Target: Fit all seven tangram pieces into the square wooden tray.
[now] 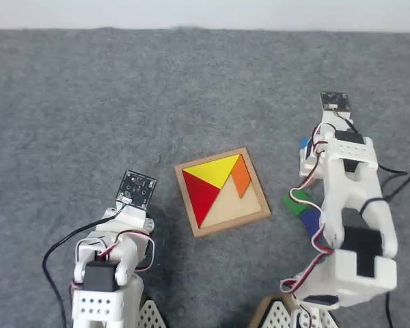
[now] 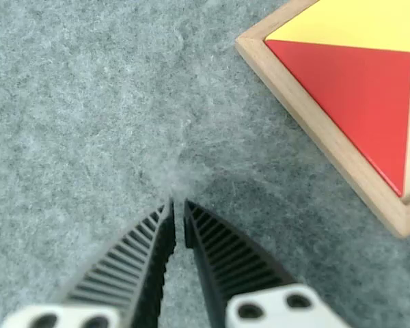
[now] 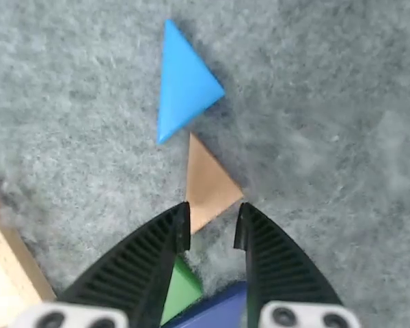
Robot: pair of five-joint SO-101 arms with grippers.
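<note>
No readable text or signs anywhere

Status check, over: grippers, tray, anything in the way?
Left gripper shut, over mat beside tray. Right gripper open over tan triangle. Yellow, red, orange pieces in tray. Blue triangle crowds tan's tip.

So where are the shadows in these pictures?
Left wrist view: a soft dark patch on the grey mat, just ahead of the left gripper. Right wrist view: thin dark edges along one side of the blue triangle and the tan triangle. High view: faint shade beside the wooden tray at its near rim.
</note>
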